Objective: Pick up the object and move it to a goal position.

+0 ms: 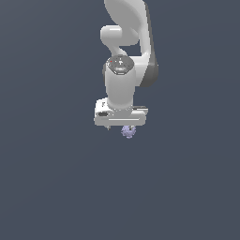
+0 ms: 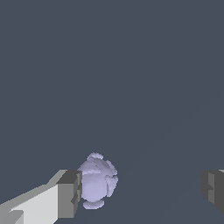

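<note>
The object [image 1: 128, 131] is a small, bumpy, pale lavender lump showing just under the white hand of the arm in the exterior view. My gripper [image 1: 123, 127] hangs straight down over it. In the wrist view the object [image 2: 97, 180] lies between the two fingers, right beside one grey fingertip [image 2: 70, 194], whether touching or not I cannot tell. The other fingertip [image 2: 213, 189] stands far off, with a wide gap to the object. The gripper [image 2: 140, 192] is open and nothing is clamped.
A plain dark grey-blue surface [image 1: 56, 178] spreads all around. The white arm [image 1: 124, 33] rises toward the top of the exterior view. No other objects or marks show.
</note>
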